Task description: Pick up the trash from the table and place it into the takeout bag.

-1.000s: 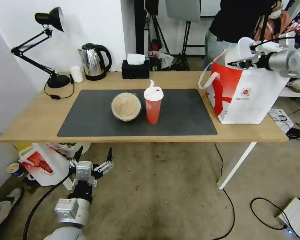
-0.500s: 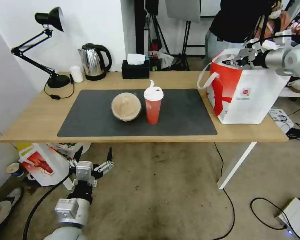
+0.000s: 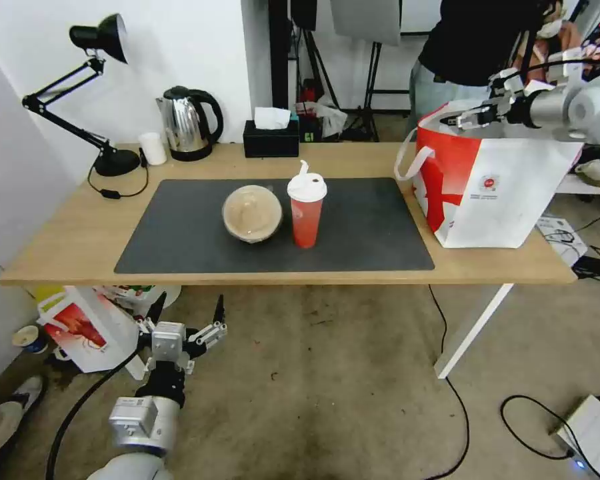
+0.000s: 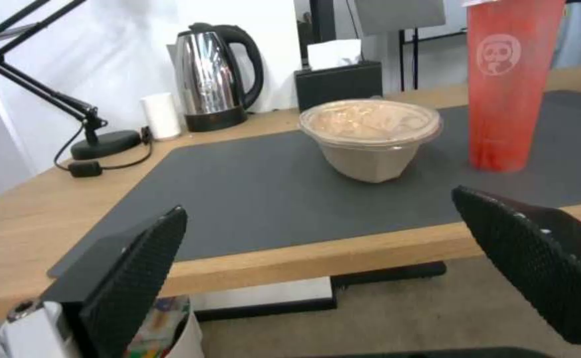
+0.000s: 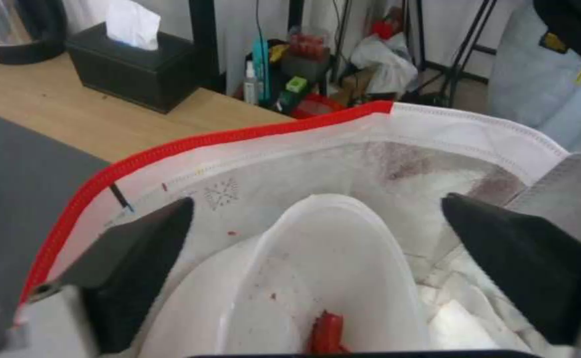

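On the dark grey mat of the table stand the round clear-lidded beige container and, right beside it, the tall red cup with a white lid. The takeout bag stands at the table's right end. My right gripper hovers open over its mouth. Below it, inside the bag, lies the white bowl with a red scrap. My left gripper hangs open, low in front of the table's near edge, facing the container.
Along the table's back stand a black desk lamp, a small white cup, a steel kettle and a black tissue box. A smaller red-and-white bag sits on the floor under the left end. A person stands behind the takeout bag.
One second ago my right gripper held the white bowl above the bag; the bowl has since dropped inside and the gripper stands open, slightly withdrawn. The left arm has not moved.
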Tool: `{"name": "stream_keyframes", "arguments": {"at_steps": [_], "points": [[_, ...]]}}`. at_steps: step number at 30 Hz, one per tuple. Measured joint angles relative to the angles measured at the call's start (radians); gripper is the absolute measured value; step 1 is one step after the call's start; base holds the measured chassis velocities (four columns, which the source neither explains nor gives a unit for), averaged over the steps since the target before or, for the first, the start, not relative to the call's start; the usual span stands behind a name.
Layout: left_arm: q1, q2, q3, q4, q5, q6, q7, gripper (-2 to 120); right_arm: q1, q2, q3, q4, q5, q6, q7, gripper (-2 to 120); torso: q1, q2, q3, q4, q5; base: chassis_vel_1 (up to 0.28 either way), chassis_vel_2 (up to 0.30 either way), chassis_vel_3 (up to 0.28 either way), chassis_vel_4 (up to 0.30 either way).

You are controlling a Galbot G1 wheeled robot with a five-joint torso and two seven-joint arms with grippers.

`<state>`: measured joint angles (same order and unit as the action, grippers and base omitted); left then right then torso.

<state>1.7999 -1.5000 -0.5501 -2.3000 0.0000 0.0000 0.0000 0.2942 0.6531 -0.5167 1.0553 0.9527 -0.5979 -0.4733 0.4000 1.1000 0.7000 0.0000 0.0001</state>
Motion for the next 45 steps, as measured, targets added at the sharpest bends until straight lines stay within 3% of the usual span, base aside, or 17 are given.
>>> {"name": "stream_keyframes", "arguments": {"at_steps": [14,19,24,26,27,31,32,34,36,40,41,45], "points": [[0.000,0.000,0.000,0.000,0.000,0.000,0.000,100,0.085,0.008,0.047,0.041,0.045,0.045,0.009,100,0.000,0.000,0.000,0.0000,-0.0002,0.000,0.000,0.000,0.000],[0.000,0.000,0.000,0.000,0.000,0.000,0.000,100,0.099,0.018,0.084,0.119,0.090,0.081,0.046,100,0.000,0.000,0.000,0.0001,-0.0003,0.000,0.000,0.000,0.000],[0.000,0.000,0.000,0.000,0.000,0.000,0.000,100,0.073,0.011,0.141,0.258,0.137,0.153,0.160,100,0.000,0.000,0.000,0.0003,-0.0007,0.000,0.000,0.000,0.000],[0.000,0.000,0.000,0.000,0.000,0.000,0.000,100,-0.003,-0.006,0.223,0.381,0.154,0.229,0.271,100,0.000,0.000,0.000,0.0002,-0.0003,0.000,0.000,0.000,0.000],[0.000,0.000,0.000,0.000,0.000,0.000,0.000,100,-0.003,-0.006,0.223,0.381,0.154,0.229,0.271,100,0.000,0.000,0.000,0.0002,-0.0003,0.000,0.000,0.000,0.000],[0.000,0.000,0.000,0.000,0.000,0.000,0.000,100,-0.278,-0.046,0.417,0.652,0.168,0.381,0.533,100,0.000,0.000,0.000,0.0002,0.0007,0.000,0.000,0.000,0.000],[0.000,0.000,0.000,0.000,0.000,0.000,0.000,100,-0.278,-0.046,0.417,0.652,0.168,0.381,0.533,100,0.000,0.000,0.000,0.0002,0.0007,0.000,0.000,0.000,0.000],[0.000,0.000,0.000,0.000,0.000,0.000,0.000,100,-0.449,-0.086,0.499,0.806,0.139,0.454,0.630,100,0.000,0.000,0.000,-0.0002,0.0002,0.000,0.000,0.000,0.000],[0.000,0.000,0.000,0.000,0.000,0.000,0.000,100,-0.522,-0.099,0.539,0.857,0.121,0.480,0.654,100,0.000,0.000,0.000,-0.0002,-0.0002,0.000,0.000,0.000,0.000],[0.000,0.000,0.000,0.000,0.000,0.000,0.000,100,-0.809,-0.108,0.705,1.022,0.013,0.564,0.727,100,0.000,0.000,0.000,0.0000,-0.0004,0.000,0.000,0.000,0.000],[0.000,0.000,0.000,0.000,0.000,0.000,0.000,100,-0.809,-0.108,0.705,1.022,0.013,0.564,0.727,100,0.000,0.000,0.000,0.0000,-0.0004,0.000,0.000,0.000,0.000],[0.000,0.000,0.000,0.000,0.000,0.000,0.000,100,-1.043,-0.060,0.824,1.128,-0.112,0.599,0.746,100,0.000,0.000,0.000,0.0001,-0.0003,0.000,0.000,0.000,0.000]]}}
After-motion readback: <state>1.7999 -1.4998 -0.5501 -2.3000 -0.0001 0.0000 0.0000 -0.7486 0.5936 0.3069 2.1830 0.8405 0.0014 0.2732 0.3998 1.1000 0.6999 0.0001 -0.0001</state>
